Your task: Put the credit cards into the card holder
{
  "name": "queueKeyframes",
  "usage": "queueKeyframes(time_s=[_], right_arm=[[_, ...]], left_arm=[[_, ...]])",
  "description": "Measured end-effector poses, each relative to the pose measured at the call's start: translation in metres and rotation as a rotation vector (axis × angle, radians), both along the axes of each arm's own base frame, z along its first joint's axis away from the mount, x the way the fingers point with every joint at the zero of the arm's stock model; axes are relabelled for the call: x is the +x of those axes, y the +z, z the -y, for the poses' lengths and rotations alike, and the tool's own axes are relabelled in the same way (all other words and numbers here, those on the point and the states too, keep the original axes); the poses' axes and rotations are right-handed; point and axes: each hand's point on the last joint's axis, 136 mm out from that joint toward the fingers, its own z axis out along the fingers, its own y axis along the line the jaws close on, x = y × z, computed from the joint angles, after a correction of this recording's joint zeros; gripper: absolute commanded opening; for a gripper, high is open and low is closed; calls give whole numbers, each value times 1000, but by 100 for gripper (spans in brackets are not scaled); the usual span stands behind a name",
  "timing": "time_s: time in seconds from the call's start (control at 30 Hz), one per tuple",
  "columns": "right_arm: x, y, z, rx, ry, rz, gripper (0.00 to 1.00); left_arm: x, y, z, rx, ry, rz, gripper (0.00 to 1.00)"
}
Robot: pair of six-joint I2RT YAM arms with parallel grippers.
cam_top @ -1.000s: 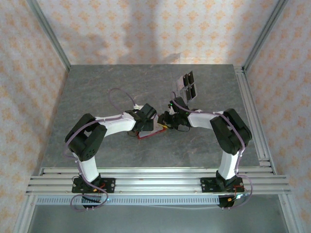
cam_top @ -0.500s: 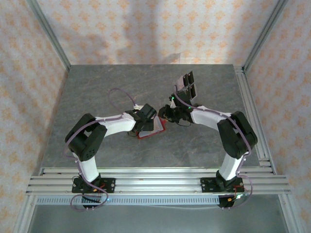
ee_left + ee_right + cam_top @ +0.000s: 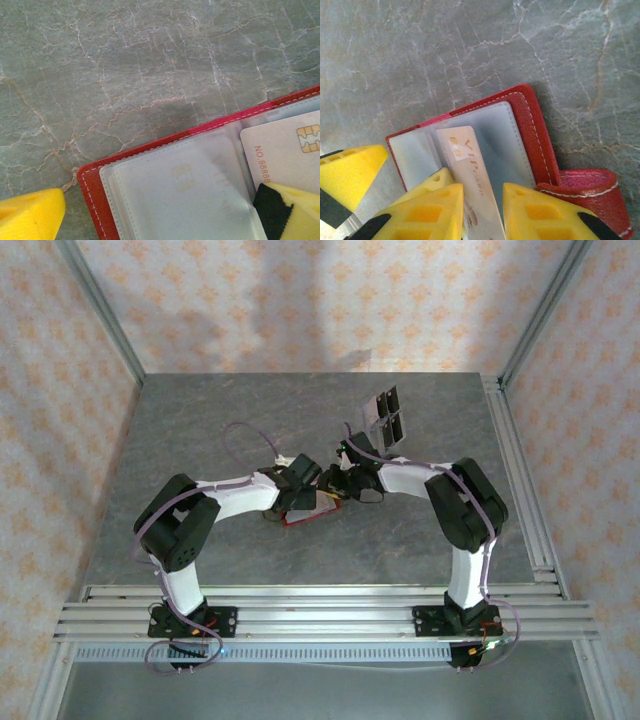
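Observation:
The red card holder point(image 3: 297, 519) lies open on the table, its clear sleeves point(image 3: 190, 190) facing up. My left gripper point(image 3: 300, 483) is open over it. One yellow fingertip point(image 3: 35, 215) rests beside the holder's corner and the other point(image 3: 295, 215) rests on the sleeves. My right gripper point(image 3: 482, 189) is partly open around a pale VIP credit card point(image 3: 470, 165). The card is tilted, its chip end pushed in among the sleeves of the card holder point(image 3: 527, 130). The same credit card point(image 3: 287, 150) pokes in at the right of the left wrist view.
A clear plastic stand with dark rectangles point(image 3: 388, 416) stands behind the right gripper. The holder's clasp strap point(image 3: 590, 192) curls up beside my right finger. Metal rails run along the table's right and near edges.
The right gripper pulled back from the holder, then came forward and left over it again. The left arm has stayed in place.

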Motion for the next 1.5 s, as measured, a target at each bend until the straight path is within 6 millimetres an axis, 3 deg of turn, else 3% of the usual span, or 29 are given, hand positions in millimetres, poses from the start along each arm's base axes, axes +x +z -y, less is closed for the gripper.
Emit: queueKeyframes(time_s=[0.23, 0.83, 1.0, 1.17, 1.3, 1.5], right_arm=[[-1, 0, -1, 3, 8, 0, 14], [-1, -5, -2, 2, 15, -18, 14], [-2, -5, -2, 4, 24, -16, 7], [-3, -3, -4, 23, 30, -26, 17], [-4, -1, -6, 33, 36, -25, 17], [-5, 0, -8, 49, 43, -30, 4]], left_arm=[[0, 0, 0, 0, 0, 0, 100], [0, 0, 0, 2, 1, 0, 100], [0, 0, -1, 6, 2, 2, 100], [0, 0, -2, 13, 4, 4, 100], [0, 0, -2, 13, 5, 4, 100], [0, 1, -3, 14, 5, 5, 100]])
